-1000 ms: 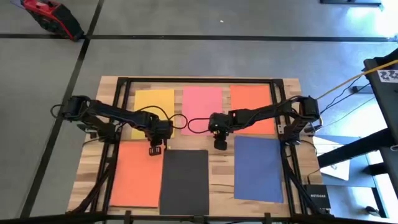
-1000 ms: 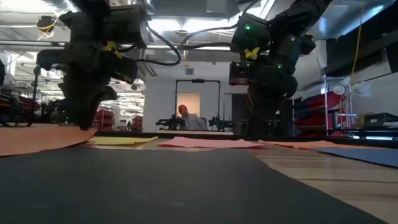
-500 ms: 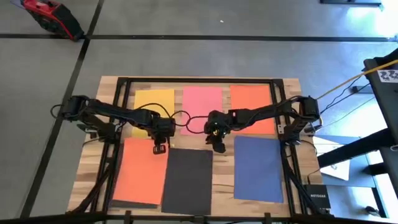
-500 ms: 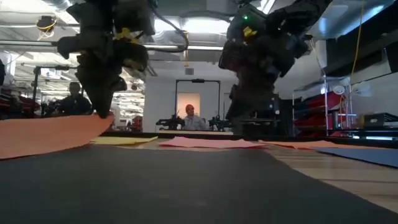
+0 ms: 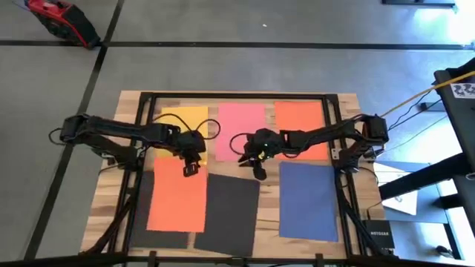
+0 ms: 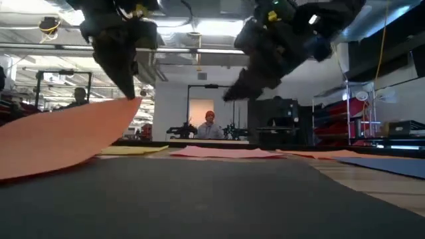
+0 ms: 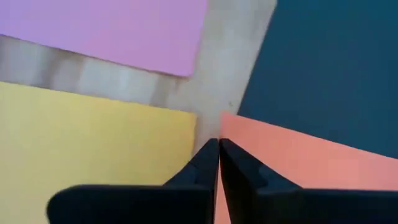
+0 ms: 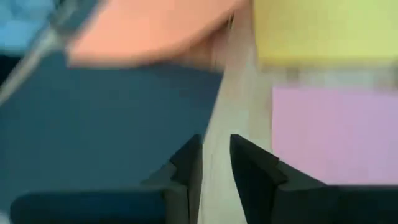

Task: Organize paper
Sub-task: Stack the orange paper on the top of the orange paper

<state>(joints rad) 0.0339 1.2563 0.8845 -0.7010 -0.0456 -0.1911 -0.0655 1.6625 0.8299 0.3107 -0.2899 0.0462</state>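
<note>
- My left gripper (image 5: pixel 190 167), pinched tight on a corner of the orange sheet (image 5: pixel 177 199), has dragged it sideways over the black sheet (image 5: pixel 230 215) (corner lifted, rest trailing below my fingers).
- My right gripper (image 5: pixel 257 169), slightly parted and empty, has risen beside it.
- Stacking has begun.

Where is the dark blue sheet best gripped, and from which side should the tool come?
Probably its far corner nearest the right tool. The dark blue sheet lies flat with bare wood beside that corner, so come down from above and pinch its edge.
</note>
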